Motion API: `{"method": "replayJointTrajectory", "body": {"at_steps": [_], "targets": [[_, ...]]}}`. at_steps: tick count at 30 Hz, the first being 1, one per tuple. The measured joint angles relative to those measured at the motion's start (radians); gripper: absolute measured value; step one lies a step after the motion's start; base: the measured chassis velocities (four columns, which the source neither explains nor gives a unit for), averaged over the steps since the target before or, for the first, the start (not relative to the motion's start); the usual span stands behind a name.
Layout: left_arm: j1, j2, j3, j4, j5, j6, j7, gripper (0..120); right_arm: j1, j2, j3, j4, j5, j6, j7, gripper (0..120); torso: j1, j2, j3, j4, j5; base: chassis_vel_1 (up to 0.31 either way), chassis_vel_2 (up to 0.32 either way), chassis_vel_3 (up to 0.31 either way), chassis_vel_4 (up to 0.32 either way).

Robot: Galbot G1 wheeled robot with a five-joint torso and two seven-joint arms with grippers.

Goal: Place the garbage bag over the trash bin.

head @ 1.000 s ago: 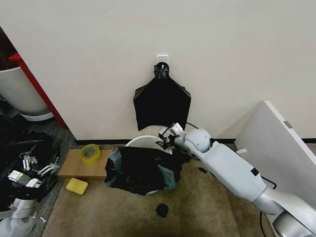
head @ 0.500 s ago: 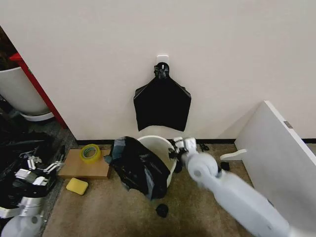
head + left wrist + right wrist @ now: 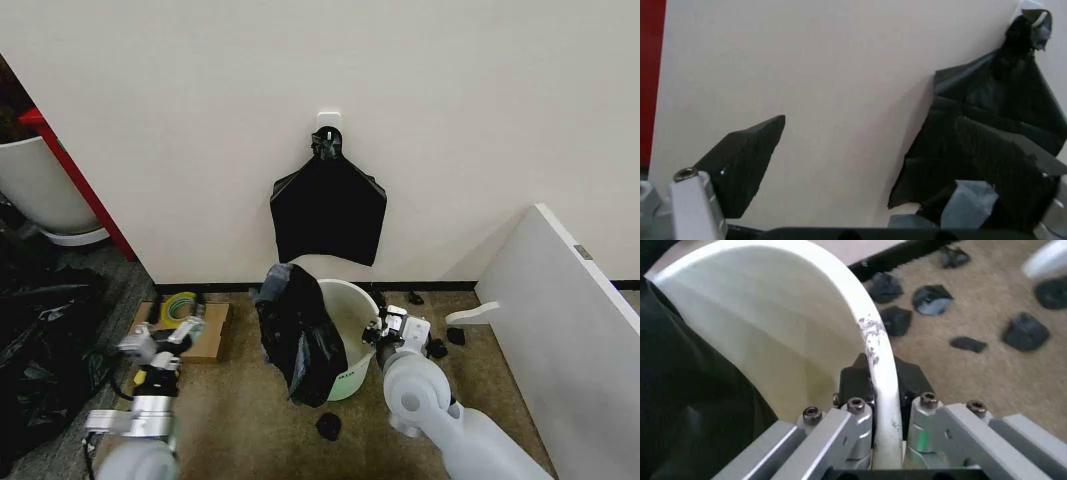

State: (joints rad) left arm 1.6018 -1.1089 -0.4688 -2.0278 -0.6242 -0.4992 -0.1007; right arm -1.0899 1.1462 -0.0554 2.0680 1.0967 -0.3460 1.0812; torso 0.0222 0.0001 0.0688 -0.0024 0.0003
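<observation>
Your right gripper (image 3: 883,412) is clenching its jaws on the smooth white rim of the round trash bin (image 3: 352,318). The crinkled, glossy garbage bag (image 3: 297,330) is draping over the bin's left edge. Your left gripper (image 3: 165,335) is hovering beside it, jaws spread.

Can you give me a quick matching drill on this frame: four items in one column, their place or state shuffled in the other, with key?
Items
1. garbage bag
2. trash bin
3. right pincer
4. yellow tape roll

States
A. on the cardboard by the wall
B. clamped on the white rim
C. draped over one side of the bin
D. upright, its mouth mostly uncovered

Pairs: 1-C, 2-D, 3-B, 4-A
</observation>
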Motion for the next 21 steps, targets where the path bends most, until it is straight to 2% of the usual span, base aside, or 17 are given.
{"method": "replayJointTrajectory", "body": {"at_steps": [5, 8, 14, 15, 18, 21], "targets": [[0.002, -0.022, 0.008, -0.021, 0.057, 0.001, -0.031, 100, -0.091, 0.017, 0.017, 0.029, -0.04, 0.005, 0.008, 1, 0.0, 0.0, 0.0, -0.0002, -0.0001, 0.0, 0.0, 0.0, 0.0], [0.003, -0.026, 0.008, -0.021, 0.071, 0.001, -0.035, 100, -0.108, 0.023, 0.022, 0.045, -0.042, 0.0, 0.011, 5, 0.0, 0.0, 0.0, -0.0002, 0.0, 0.0, 0.0, 0.0, 0.0], [0.012, -0.028, -0.004, -0.019, 0.098, -0.002, -0.053, 100, -0.156, 0.027, 0.059, 0.114, -0.064, -0.001, 0.01, 31, 0.0, 0.0, 0.0, 0.0, -0.0001, 0.0, 0.0, 0.0, 0.0], [0.012, -0.028, -0.004, -0.019, 0.098, -0.002, -0.053, 100, -0.156, 0.027, 0.059, 0.114, -0.064, -0.001, 0.01, 31, 0.0, 0.0, 0.0, 0.0, -0.0001, 0.0, 0.0, 0.0, 0.0], [0.013, -0.029, -0.009, -0.016, 0.107, 0.0, -0.067, 100, -0.188, 0.016, 0.071, 0.156, -0.177, 0.029, -0.012, 42, 0.0, 0.0, 0.0, -0.0001, -0.0001, 0.0, 0.0, 0.0, 0.0], [0.013, -0.035, -0.01, -0.009, 0.121, 0.005, -0.083, 100, -0.213, -0.009, 0.054, 0.205, -0.376, 0.113, -0.125, 55, 0.0, 0.0, 0.0, -0.0003, -0.0002, 0.0, 0.0, 0.0, 0.0]]}}
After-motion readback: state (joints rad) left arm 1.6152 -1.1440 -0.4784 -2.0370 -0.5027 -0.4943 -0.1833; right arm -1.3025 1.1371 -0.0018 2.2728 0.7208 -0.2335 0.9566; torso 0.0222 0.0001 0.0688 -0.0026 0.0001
